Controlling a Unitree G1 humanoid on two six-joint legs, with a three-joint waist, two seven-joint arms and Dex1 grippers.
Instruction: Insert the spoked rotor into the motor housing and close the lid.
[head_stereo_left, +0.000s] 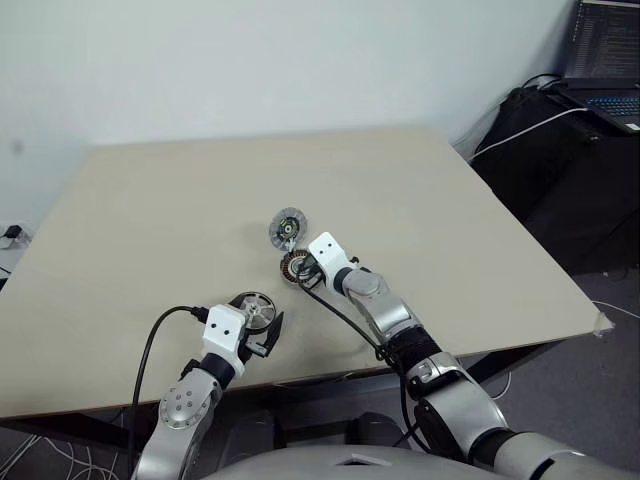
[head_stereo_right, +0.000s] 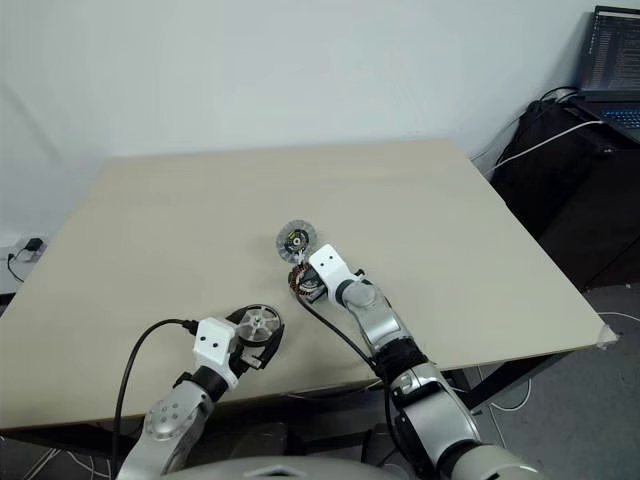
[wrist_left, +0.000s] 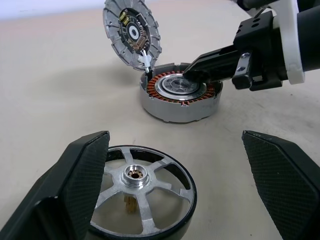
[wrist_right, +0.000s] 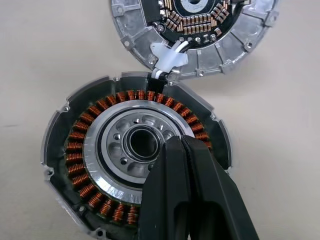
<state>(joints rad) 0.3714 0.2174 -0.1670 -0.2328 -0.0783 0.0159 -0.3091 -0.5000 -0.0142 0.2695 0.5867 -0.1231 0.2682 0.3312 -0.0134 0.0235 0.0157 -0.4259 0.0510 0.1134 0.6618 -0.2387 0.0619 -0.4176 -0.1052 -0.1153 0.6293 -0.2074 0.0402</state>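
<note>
Right wrist view has my right fingers (wrist_right: 184, 150) pressed together, nothing between them, their tips over the silvery centre of the motor housing (wrist_right: 95, 145). I cannot tell whether the tips touch the metal. The housing lies flat and open on the beige worktop (head_stereo_left: 450, 210), near its middle: a grey round shell with small notched lugs on its rim, a full ring of copper-orange windings inside, then a bright machined ring, then a hub with a circle of small holes around a dark central bore.

Just beyond the housing sits the lid (wrist_right: 200, 35), its inner face showing: a ribbed silver-grey ring around a dark centre packed with small copper-coloured parts. A short white lead with a white plug (wrist_right: 167, 60) runs from the lid into a notch in the housing's rim. In the left wrist view the lid (wrist_left: 132, 32) stands tilted up on its edge against the housing, not lying flat.

The spoked rotor (wrist_left: 140, 192) lies flat on the worktop nearer the front edge, apart from the housing. It is shiny silver with a thick rim, open spokes and a raised hub. My left fingers (wrist_left: 172, 187) stand spread wide to either side of it, gripping nothing; one fingertip (wrist_left: 87, 162) overlaps the rotor's rim, the other is clear of it.
</note>
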